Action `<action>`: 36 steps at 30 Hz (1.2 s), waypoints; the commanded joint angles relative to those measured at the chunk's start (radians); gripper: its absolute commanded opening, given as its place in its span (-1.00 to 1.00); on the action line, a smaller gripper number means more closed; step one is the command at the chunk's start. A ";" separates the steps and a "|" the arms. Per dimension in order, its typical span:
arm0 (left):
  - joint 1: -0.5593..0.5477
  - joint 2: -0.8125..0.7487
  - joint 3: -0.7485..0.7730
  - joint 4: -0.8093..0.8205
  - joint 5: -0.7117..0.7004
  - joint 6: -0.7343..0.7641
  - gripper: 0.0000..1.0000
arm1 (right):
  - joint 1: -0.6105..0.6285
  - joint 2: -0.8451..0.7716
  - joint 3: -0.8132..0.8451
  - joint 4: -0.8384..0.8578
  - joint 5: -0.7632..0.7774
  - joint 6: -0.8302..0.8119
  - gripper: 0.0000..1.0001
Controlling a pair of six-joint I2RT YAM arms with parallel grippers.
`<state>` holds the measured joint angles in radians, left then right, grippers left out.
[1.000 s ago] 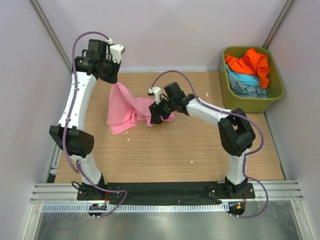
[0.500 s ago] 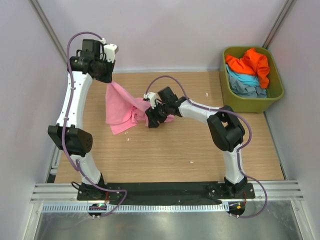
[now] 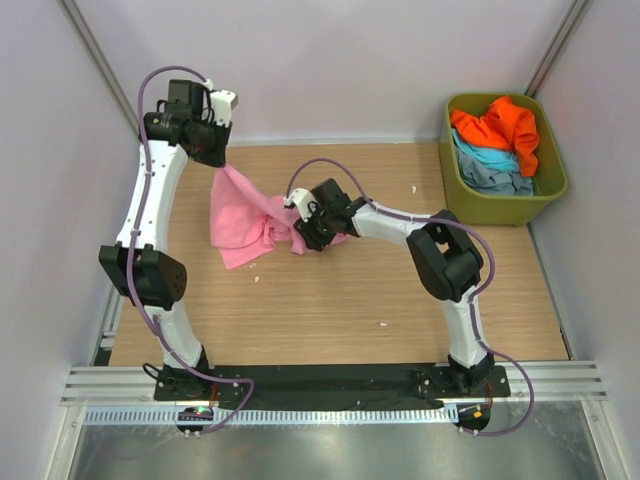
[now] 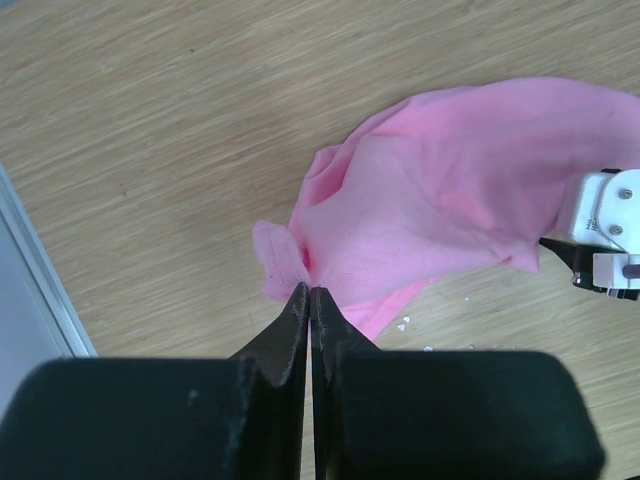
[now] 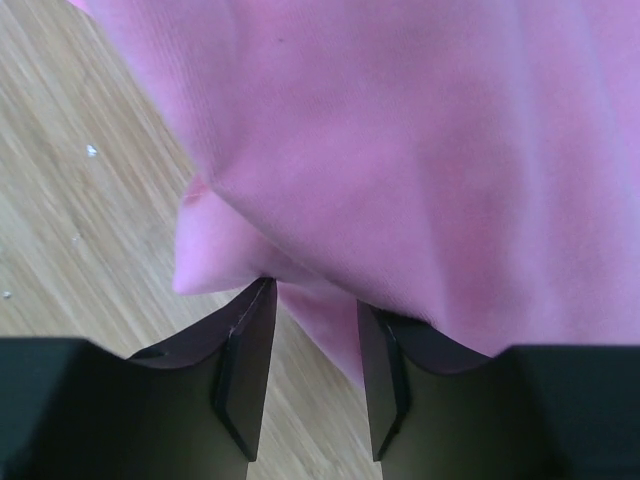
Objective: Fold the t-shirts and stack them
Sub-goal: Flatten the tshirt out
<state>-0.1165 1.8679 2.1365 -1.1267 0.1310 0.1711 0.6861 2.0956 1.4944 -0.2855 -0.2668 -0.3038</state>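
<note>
A pink t-shirt (image 3: 240,225) lies crumpled on the wooden table, with one corner lifted at the back left. My left gripper (image 3: 222,165) is shut on that corner, and in the left wrist view the fingertips (image 4: 310,290) pinch a fold of the pink t-shirt (image 4: 450,190). My right gripper (image 3: 300,240) sits low at the shirt's right side. In the right wrist view its jaws (image 5: 315,300) stand apart, with an edge of the pink t-shirt (image 5: 400,150) hanging into the gap. Other t-shirts, orange (image 3: 505,125), light blue (image 3: 485,157) and grey-blue (image 3: 500,182), lie bunched in the tub.
The olive-green tub (image 3: 452,180) stands at the back right corner of the table. Pale walls close in the table on the left, back and right. Small white specks lie on the wood (image 3: 382,324).
My right arm has slid left into the pink shirt and its jaws have narrowed around the fabric edge. The left arm keeps its grip, shifted slightly to the left.
</note>
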 commanded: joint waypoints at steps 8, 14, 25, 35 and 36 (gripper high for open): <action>0.008 -0.013 -0.007 0.019 -0.008 -0.004 -1.00 | 0.032 0.047 0.050 -0.052 0.041 -0.101 -0.17; 0.006 -0.019 -0.012 0.021 -0.013 -0.004 -1.00 | 0.035 0.008 0.030 -0.081 0.023 -0.120 -0.96; 0.008 -0.072 0.146 0.022 -0.016 0.028 -1.00 | -0.048 -0.474 0.035 -0.034 0.262 -0.224 -0.97; 0.006 -0.174 0.290 0.103 0.059 0.031 -1.00 | -0.163 -0.765 0.150 -0.076 0.396 -0.293 -0.97; 0.006 -0.190 0.287 0.125 0.067 0.028 -1.00 | -0.161 -0.784 0.152 -0.081 0.397 -0.269 -0.97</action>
<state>-0.1154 1.7672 2.3791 -1.0901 0.1581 0.1913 0.5072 1.3609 1.6222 -0.3458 0.0914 -0.5671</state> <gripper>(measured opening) 0.003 0.036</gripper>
